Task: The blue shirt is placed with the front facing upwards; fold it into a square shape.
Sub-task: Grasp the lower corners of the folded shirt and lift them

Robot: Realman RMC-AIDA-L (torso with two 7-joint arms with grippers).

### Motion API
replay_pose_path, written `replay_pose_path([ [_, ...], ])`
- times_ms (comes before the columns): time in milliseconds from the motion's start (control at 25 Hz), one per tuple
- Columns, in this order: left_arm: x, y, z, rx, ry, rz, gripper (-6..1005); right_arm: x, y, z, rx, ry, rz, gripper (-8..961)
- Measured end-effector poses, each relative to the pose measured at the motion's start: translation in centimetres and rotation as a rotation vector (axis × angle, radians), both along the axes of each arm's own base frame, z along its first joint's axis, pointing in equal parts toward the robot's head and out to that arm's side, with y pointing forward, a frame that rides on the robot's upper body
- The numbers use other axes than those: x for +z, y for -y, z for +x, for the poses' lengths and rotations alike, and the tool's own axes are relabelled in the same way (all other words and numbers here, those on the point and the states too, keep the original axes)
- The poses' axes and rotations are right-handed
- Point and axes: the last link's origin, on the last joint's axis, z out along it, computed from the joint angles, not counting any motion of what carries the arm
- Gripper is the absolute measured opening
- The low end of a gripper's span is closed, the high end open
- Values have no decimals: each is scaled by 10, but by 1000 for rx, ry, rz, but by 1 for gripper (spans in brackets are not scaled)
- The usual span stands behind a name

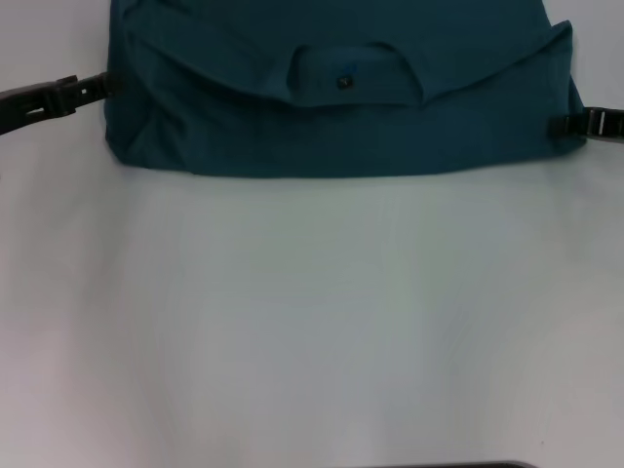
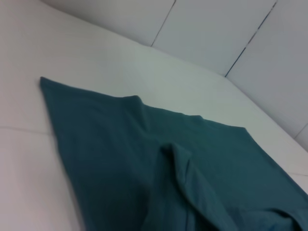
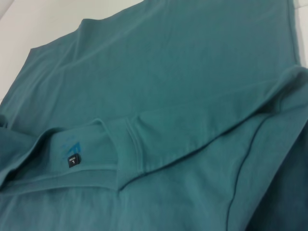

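The blue shirt (image 1: 331,127) lies folded at the far side of the white table (image 1: 312,322), as a wide teal band. Its round collar (image 1: 346,78) with a small black label (image 1: 343,82) faces up on the top layer, and the label shows an L. My left gripper (image 1: 97,86) reaches the shirt's left edge. At the right edge sits my right gripper (image 1: 558,125). The left wrist view looks across plain teal cloth (image 2: 144,159) with a raised crease. In the right wrist view the collar (image 3: 127,144) and label (image 3: 72,161) are close, with a folded flap over the shirt (image 3: 183,72).
White tabletop stretches from the shirt's near edge toward me. A dark strip (image 1: 458,465) shows at the very bottom of the head view. Pale wall panels (image 2: 216,29) rise behind the table's far edge.
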Motion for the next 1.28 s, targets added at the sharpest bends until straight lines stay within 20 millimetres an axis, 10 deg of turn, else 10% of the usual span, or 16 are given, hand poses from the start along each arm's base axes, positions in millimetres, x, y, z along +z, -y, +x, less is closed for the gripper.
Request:
replay_pose_path([
  [1280, -50, 1, -4, -39, -156, -92, 798, -3, 3, 3, -18, -19, 6, 56],
])
